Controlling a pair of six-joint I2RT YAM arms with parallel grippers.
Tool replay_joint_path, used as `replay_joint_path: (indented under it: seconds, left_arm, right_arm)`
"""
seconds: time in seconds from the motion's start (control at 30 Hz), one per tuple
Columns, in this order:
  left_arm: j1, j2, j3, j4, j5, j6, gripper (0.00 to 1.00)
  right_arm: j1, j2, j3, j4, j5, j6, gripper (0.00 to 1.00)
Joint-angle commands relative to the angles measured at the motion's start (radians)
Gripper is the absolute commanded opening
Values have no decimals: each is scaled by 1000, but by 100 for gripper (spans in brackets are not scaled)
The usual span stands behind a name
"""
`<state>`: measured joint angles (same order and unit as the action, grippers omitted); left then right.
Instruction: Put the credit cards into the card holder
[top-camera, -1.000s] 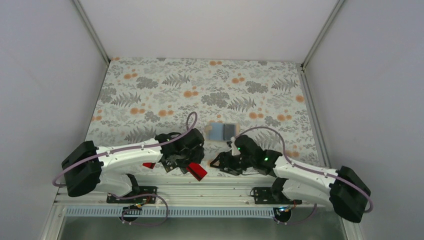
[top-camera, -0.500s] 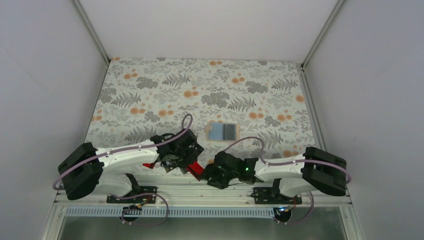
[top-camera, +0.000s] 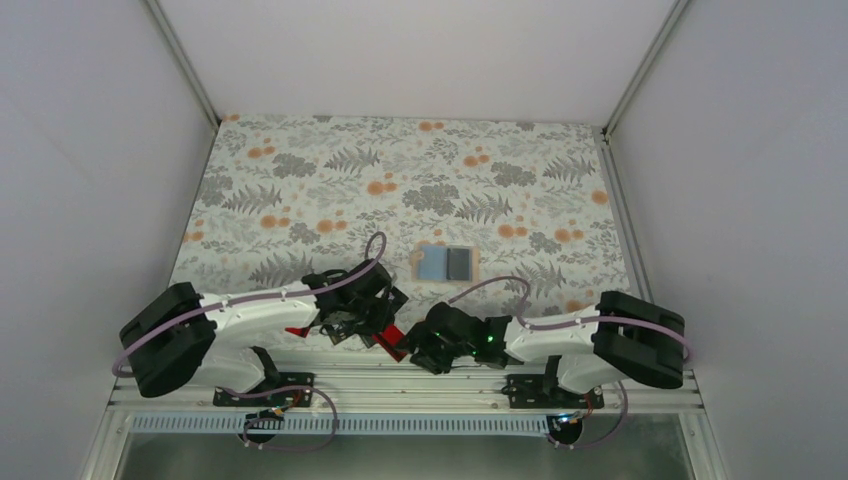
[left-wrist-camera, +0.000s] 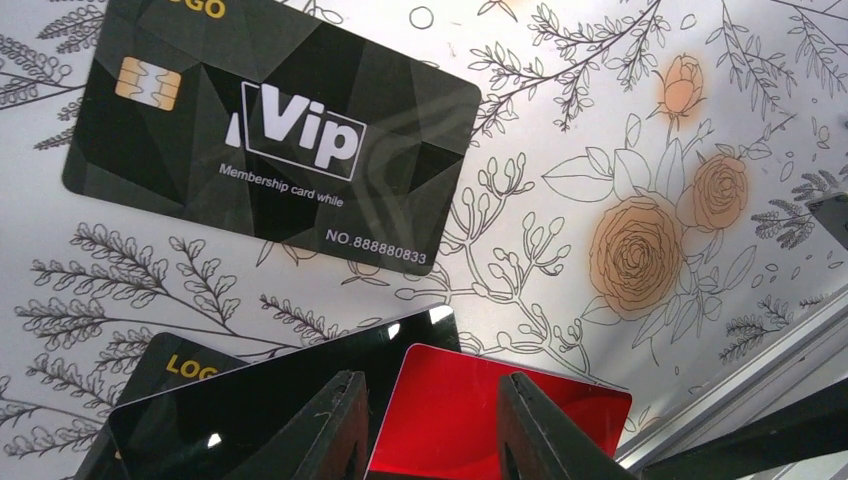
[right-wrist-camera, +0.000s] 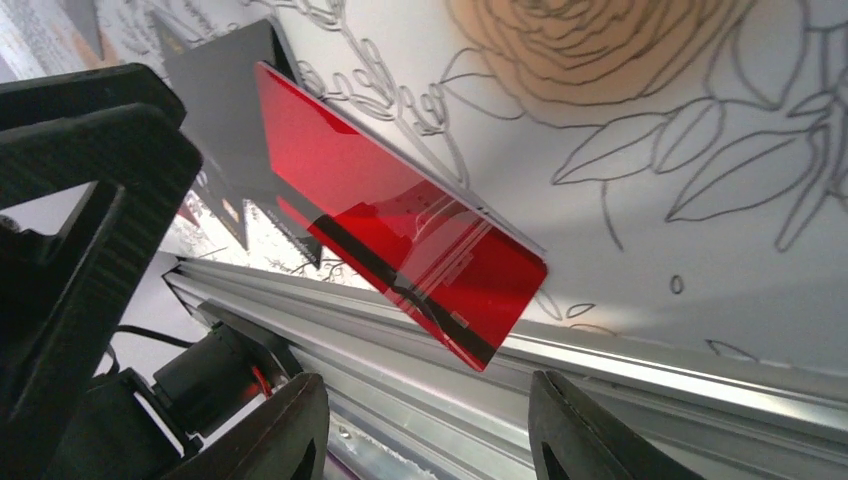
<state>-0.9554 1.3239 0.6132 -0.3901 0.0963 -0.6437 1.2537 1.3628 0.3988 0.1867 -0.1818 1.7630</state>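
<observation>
Collecting, apparently, the red credit card (right-wrist-camera: 400, 228): left jaws straddle it, cannot tell whether clenched, right jaws released just short; next needs a firm pinch, then carriage to the card holder (top-camera: 445, 263).

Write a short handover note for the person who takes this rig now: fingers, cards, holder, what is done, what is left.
Left gripper: fingers apart, over the red card; no clamp seen.
Right gripper: fingers apart, empty, facing that card's end, which overhangs the near edge of the table.
Black VIP card and a glossy black card lie beside it.
Card holder: open, blue side up, farther out; dark patch inside, card or pocket unclear.
Done: nothing certain.
To do: grasp the red card, pocket it, then the others.
</observation>
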Motion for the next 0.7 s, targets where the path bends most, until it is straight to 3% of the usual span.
replay_joint_path:
  seconds: [0.0, 0.67]
  left_arm:
    - [7, 13, -13, 31, 25, 17, 33]
    - [10, 47, -75, 113, 93, -6, 28]
  right_arm:
    - [12, 26, 13, 3, 31, 32, 52]
    - [-44, 147, -32, 245, -31, 16, 48]
